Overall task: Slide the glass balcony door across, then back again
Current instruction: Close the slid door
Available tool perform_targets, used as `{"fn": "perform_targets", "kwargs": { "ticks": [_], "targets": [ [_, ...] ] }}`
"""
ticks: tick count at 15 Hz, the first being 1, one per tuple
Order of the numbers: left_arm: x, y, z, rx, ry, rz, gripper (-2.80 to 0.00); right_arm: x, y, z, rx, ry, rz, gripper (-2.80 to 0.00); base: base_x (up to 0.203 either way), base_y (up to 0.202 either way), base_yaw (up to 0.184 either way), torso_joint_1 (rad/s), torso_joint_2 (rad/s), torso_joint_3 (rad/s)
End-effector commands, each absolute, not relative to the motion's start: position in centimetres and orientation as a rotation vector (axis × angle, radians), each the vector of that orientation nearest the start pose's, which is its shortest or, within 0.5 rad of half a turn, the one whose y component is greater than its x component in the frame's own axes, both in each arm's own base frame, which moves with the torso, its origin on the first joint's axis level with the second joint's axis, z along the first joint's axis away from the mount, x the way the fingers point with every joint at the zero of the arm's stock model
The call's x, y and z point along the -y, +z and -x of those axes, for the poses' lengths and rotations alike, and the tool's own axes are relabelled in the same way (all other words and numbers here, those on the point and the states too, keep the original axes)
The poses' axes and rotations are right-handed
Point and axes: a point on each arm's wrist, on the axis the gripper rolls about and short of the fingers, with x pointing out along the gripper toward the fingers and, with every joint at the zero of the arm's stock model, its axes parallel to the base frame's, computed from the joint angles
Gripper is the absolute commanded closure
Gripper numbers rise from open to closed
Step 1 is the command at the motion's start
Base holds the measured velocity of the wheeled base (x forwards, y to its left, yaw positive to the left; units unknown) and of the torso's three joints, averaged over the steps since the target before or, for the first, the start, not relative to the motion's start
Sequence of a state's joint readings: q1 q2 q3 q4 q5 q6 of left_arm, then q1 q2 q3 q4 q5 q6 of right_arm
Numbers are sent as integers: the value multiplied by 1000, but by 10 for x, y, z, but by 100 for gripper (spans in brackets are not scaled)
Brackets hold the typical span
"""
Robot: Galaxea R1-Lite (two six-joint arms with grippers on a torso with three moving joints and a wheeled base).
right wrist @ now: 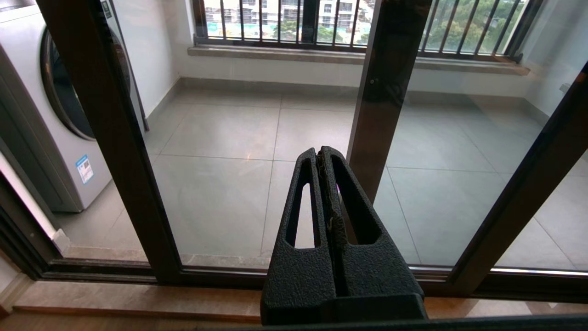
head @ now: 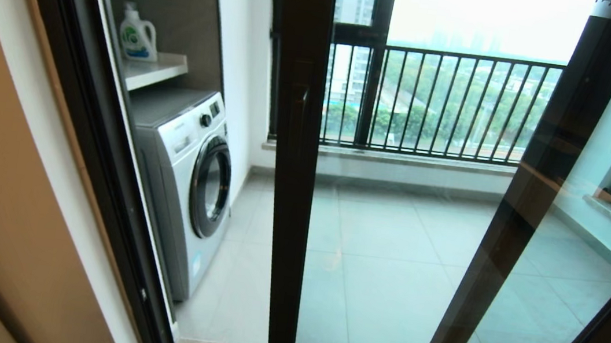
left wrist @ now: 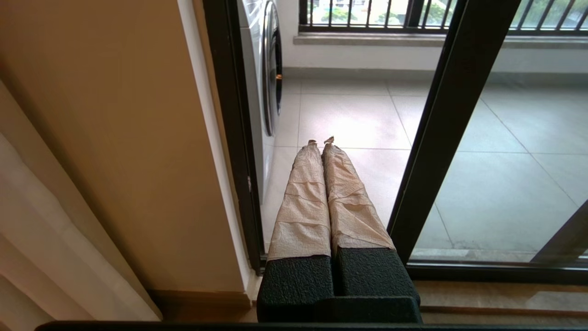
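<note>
Clear glass balcony door [head: 391, 234] in dark brown frame stands beside white washing machine [head: 188, 180]; left gripper [left wrist: 320, 142] and right gripper [right wrist: 321, 154] hover near door, jaws clenched, empty.

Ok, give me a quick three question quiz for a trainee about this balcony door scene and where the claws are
1. True or false: the left claw is shut and gripping the glass balcony door.
2. What stands on the balcony behind the glass, on the robot's left? A) a bicycle B) a washing machine C) a potted plant
3. Fill in: on the shelf above it stands a white ______ bottle.

Key
1. False. The claw is shut, but on nothing. The right claw is shut and free too.
2. B
3. Detergent
</note>
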State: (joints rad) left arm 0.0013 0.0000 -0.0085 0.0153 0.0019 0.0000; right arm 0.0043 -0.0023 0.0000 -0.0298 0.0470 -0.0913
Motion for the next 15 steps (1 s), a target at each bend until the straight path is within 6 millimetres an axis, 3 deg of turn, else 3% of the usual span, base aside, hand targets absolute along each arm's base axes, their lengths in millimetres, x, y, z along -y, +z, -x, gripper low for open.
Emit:
{"fn": "perform_targets", "kwargs": {
  "ticks": [1,11,13,15],
  "targets": [
    [0,76,23,-9,3,0,0,-1,75,22,21,51,92,0,0,0,0,0,0,0],
    [0,78,24,2,2,-5,0,-1,75,22,21,50,92,0,0,0,0,0,0,0],
    [1,111,32,118,-29,-6,0,-1,75,22,21,50,92,0,0,0,0,0,0,0],
    [2,144,28,104,-85,-14,0,-1,75,22,21,51,92,0,0,0,0,0,0,0]
  ]
}}
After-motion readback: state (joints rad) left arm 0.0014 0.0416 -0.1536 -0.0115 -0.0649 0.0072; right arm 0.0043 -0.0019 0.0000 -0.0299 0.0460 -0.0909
